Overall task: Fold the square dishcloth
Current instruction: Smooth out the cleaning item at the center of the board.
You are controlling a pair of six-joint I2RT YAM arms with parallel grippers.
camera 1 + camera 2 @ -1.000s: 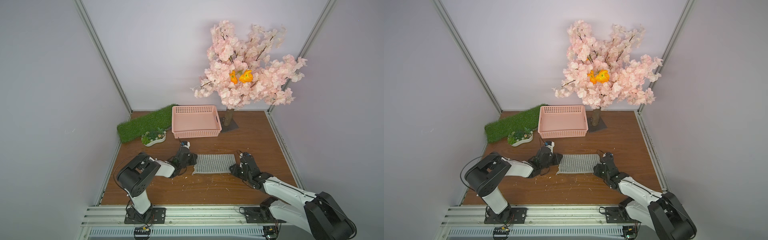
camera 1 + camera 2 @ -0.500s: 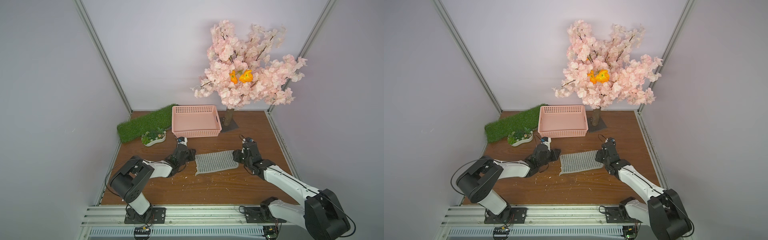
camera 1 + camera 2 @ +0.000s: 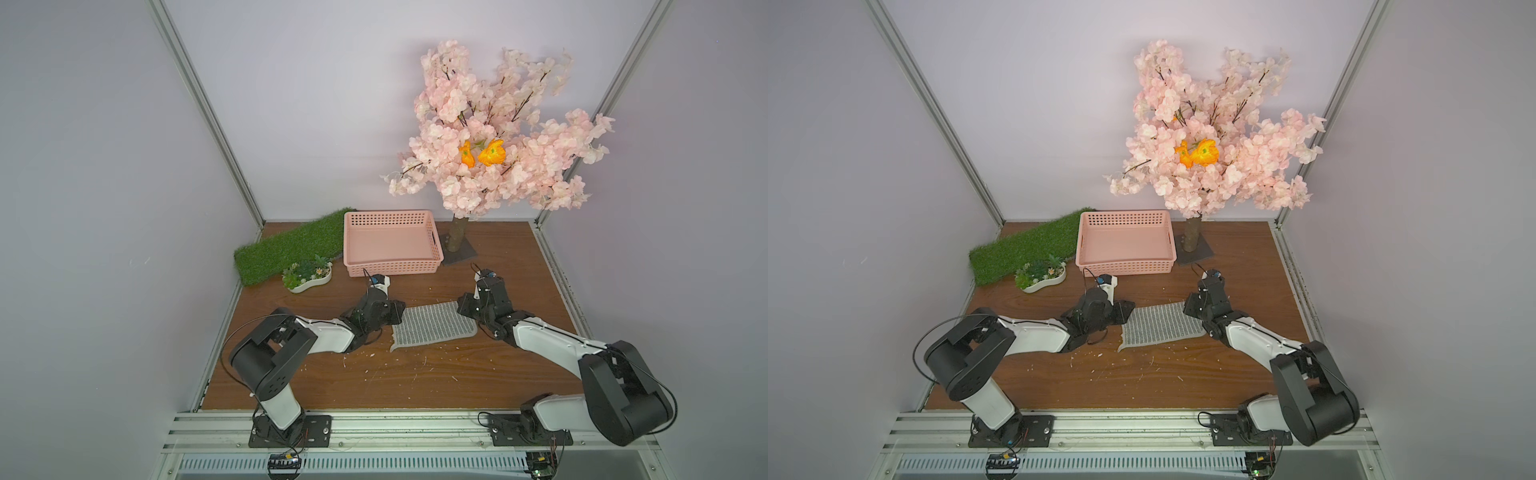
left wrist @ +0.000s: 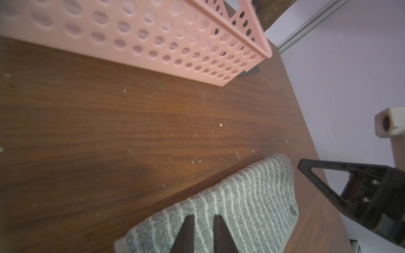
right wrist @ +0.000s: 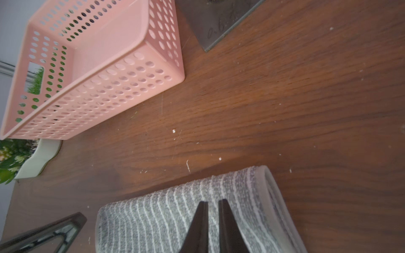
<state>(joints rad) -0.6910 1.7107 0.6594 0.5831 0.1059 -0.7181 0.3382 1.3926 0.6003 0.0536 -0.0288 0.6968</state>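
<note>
Table (image 3: 415, 382): brown wood flecked with pale crumbs; it carries everything you see.
Blossom tree (image 3: 490, 137): pink, at the far right, standing on a dark base plate (image 3: 459, 255).
Grass mat (image 3: 291, 249): green, far left, beside the basket.
Pink basket (image 3: 390, 270): perforated, far centre, between mat and tree.
Square dishcloth (image 3: 432, 324): flat on the table in front of the basket, apart from it, between both pincers (the edge on the right arm's side shows two layers).
Left pincer (image 4: 202, 216): tips over the cloth's left end, jaws nearly together; you cannot tell whether it pinches the cloth.
Right pincer (image 5: 213, 202): tips over the right end, a thin slit between the jaws; grip likewise unclear.
Planter (image 3: 307, 276): small white dish of greenery, just in front of the mat.
</note>
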